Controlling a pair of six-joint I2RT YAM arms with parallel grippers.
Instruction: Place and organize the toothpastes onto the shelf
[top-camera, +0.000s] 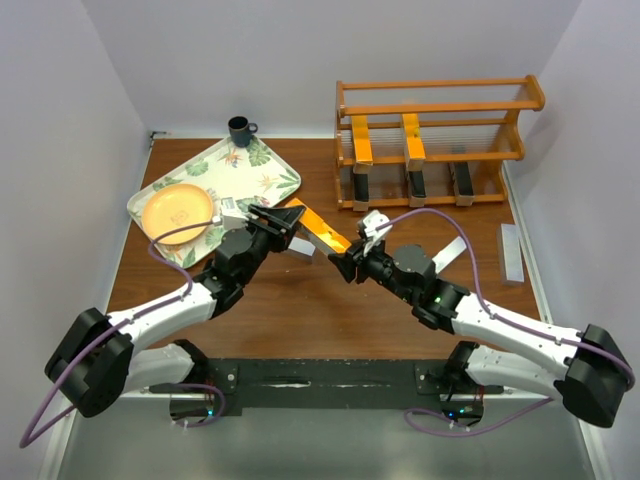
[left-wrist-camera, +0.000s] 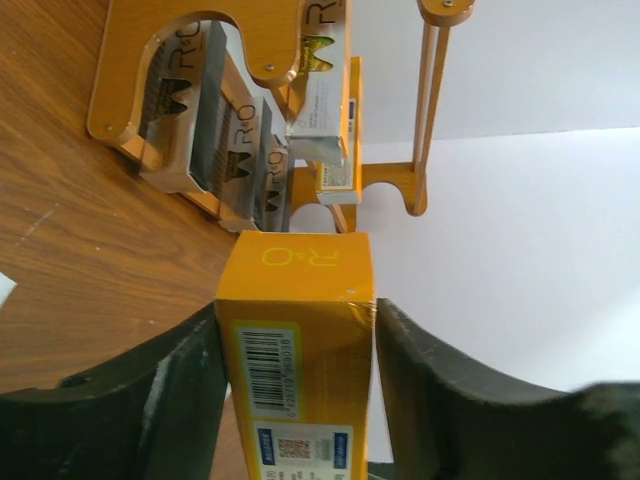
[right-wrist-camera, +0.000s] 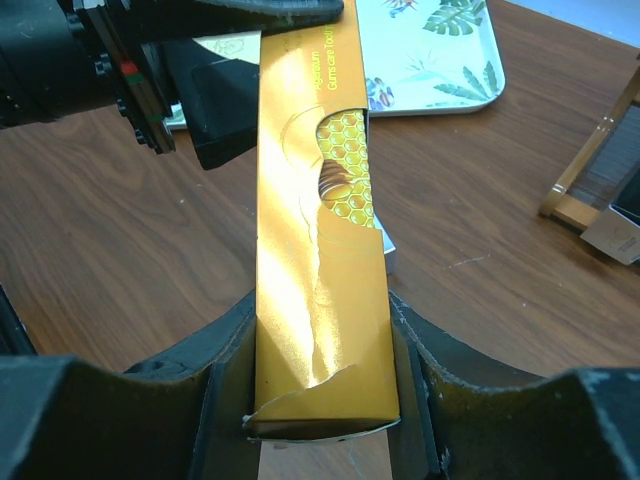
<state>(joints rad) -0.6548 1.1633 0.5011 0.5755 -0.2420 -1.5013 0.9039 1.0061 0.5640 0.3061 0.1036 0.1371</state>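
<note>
Left wrist view: the two dark fingers (left-wrist-camera: 150, 400) of the left gripper (left-wrist-camera: 297, 312) fill the bottom of the frame. They are opening around an orange toothpaste box (left-wrist-camera: 295, 350), letting it go. The barcode face of the box is turned to the camera, and its lettered end face points toward the shelf (left-wrist-camera: 130, 100). The shelf stands on the wooden table (left-wrist-camera: 80, 250) and holds black toothpastes (left-wrist-camera: 190, 120) and orange-and-white toothpastes (left-wrist-camera: 322, 95).

Right wrist view: the right gripper (right-wrist-camera: 320, 300) pinches the other end of the same box, with one finger flat against each long side. That end is crumpled and torn. The honeycomb-printed face is turned to the camera. The box runs straight away from the camera into the left gripper at the top of the frame. A thin grey edge shows just under the box, but what it belongs to cannot be told.

Top external view: both arms reach inward from the near edge and meet at mid-table. The box spans the gap between the two grippers and lies well apart from the shelf. The shelf stands at the far right, with two orange-and-white boxes upright on an upper tier and three black boxes on the bottom tier. Two silver-grey boxes lie on the table: one (top-camera: 511, 250) near the right wall and one (top-camera: 449, 251) just beside the left gripper. A leaf-patterned tray (top-camera: 255, 170) sits at the far left, with a yellow plate (top-camera: 178, 208) on it. A dark mug (top-camera: 240, 130) stands beyond the tray.
</note>
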